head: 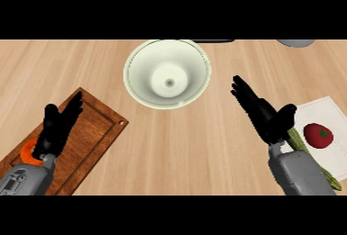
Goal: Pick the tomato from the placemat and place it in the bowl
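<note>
Head view: I am holding my right hand [270,120], fingers released, beside the untouched tomato [318,136] at right; bowl [141,69] awaiting it.

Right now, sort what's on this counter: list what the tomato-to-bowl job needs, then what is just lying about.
For the job: tomato; the white placemat under it; bowl; right hand, open beside the placemat.

Lying about: wooden board; left hand, open over the board; orange thing partly hidden at its wrist; green vegetable along the placemat's edge; grey object at the top edge.
</note>
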Controlling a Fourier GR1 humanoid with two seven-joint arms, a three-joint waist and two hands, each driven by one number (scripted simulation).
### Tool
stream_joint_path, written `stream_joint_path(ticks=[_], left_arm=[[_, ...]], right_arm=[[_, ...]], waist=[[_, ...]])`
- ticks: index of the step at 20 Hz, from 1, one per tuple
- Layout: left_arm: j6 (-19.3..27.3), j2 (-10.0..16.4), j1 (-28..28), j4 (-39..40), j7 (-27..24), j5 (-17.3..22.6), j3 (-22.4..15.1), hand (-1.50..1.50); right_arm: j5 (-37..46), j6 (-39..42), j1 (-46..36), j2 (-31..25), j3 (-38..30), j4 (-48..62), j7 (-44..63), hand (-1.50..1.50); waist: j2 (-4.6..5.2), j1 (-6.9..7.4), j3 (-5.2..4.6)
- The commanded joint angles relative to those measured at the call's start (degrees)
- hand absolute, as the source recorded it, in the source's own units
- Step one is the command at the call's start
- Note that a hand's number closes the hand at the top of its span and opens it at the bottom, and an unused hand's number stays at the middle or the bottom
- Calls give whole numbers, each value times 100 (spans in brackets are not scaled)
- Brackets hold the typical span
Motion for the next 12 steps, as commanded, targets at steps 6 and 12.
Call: stream_joint_path(ticks=[6, 12], left_arm=[[-664, 211, -469, -520, -336, 495, 593, 0], [-1164, 137, -416, -481, -153, 882, 650, 0]], right_arm=[[-1018, 1133, 576, -1861, -2069, 461, -668, 150], [675, 345, 1570, -1761, -1798, 598, -3538, -150]], waist=[[-124, -134, 25], [-113, -43, 18]])
